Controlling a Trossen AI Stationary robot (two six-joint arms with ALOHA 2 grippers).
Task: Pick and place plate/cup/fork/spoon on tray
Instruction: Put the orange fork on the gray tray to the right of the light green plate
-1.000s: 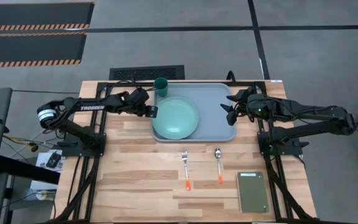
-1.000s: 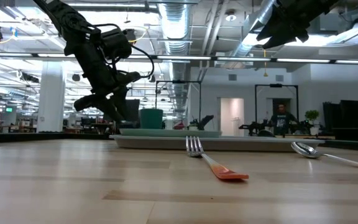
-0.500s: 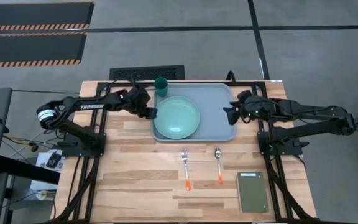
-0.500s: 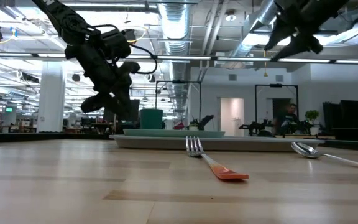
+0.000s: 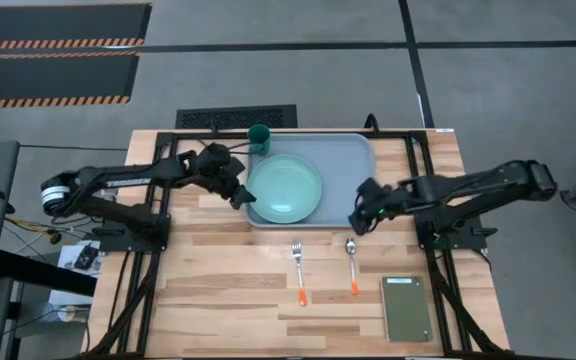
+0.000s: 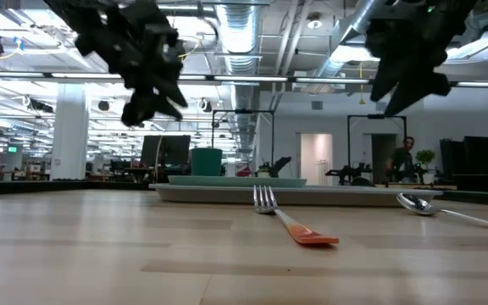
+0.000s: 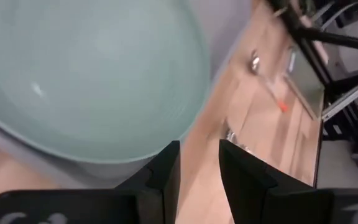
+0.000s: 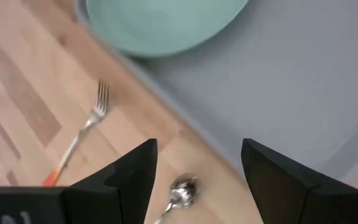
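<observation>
The mint-green plate lies flat on the left half of the pale blue-grey tray. The dark green cup stands upright at the tray's far left corner. The fork and the spoon lie on the wood near the tray, orange handles toward the near edge. My left gripper hovers just left of the plate's rim, open by a narrow gap, touching nothing. My right gripper is part open and empty over the tray's near edge, above the spoon's bowl.
A small dark green-grey slab lies at the table's near right. Bare wood runs along the near and left parts of the table. Black arm frames stand at both sides. A person shows far off in the room.
My right gripper has swung from the tray's far right side toward the near edge and down, and is still moving over the spoon's bowl. My left gripper has drawn back from the plate's left rim, a little toward the near left, and has risen. The plate lies still on the tray.
</observation>
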